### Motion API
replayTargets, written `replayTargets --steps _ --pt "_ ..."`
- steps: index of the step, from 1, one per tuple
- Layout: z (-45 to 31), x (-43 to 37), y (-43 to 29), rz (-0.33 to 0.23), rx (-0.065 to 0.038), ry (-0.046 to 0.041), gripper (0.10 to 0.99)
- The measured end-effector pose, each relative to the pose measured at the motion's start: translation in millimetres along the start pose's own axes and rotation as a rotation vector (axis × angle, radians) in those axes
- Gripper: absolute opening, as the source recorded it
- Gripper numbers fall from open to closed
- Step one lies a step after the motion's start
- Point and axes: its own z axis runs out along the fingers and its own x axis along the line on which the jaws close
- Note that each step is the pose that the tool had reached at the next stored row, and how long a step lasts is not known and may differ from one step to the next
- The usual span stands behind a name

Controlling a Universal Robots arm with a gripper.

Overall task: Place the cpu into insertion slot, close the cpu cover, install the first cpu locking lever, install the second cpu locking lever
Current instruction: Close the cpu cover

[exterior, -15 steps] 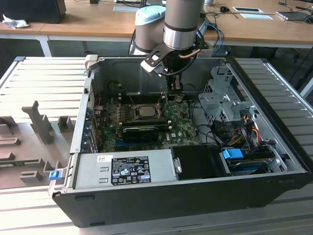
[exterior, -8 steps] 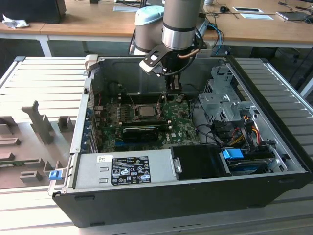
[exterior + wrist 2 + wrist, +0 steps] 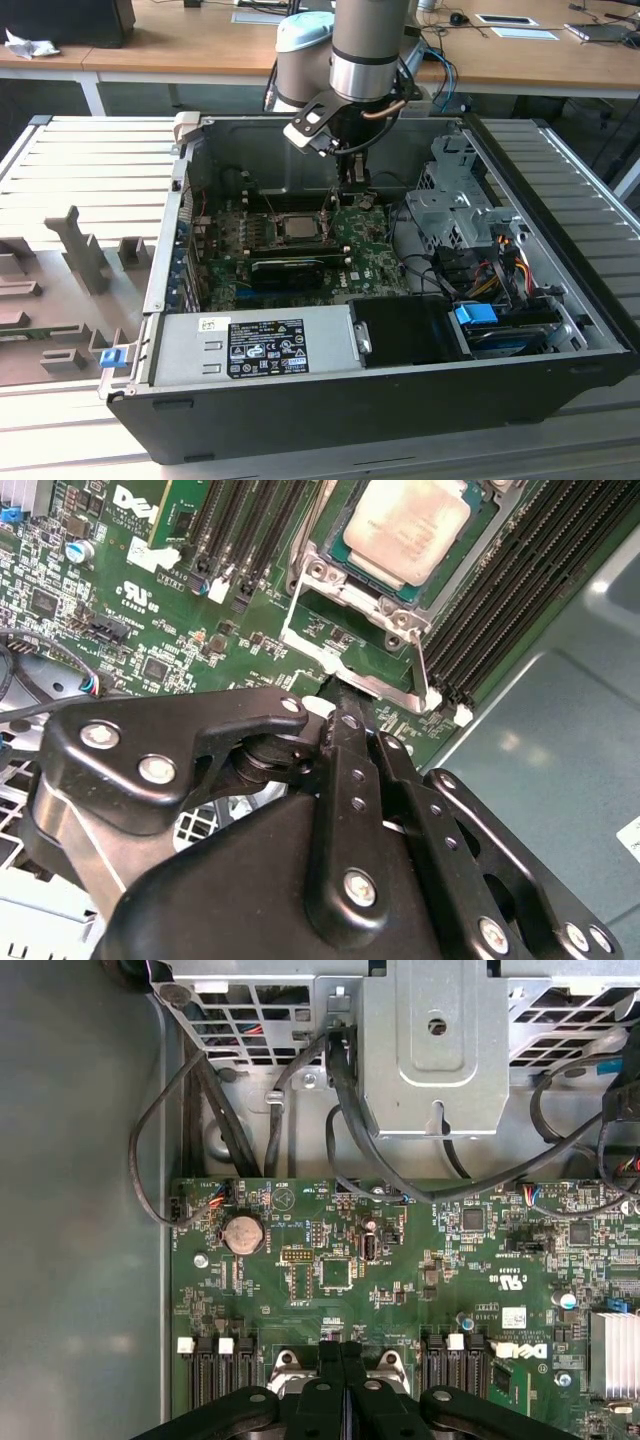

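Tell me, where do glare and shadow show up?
In the second wrist view, glare whitens the cpu and a pale sheen lies on the case panel; in the first wrist view the case wall is dim; in the exterior view the motherboard sits in shade.

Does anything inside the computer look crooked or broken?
Nothing looks broken. The cpu cover is swung open, off the cpu, which lies flat in the insertion slot. The tool is at the cover's edge.
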Motion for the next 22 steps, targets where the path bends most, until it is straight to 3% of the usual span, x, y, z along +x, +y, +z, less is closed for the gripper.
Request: replayTargets --steps 11,22 --pt "0.0 0.0 -2.6 0.000 0.000 -0.0001 0.106" --pt "-0.1 0.0 -10.8 0.000 0.000 0.0000 0.106"
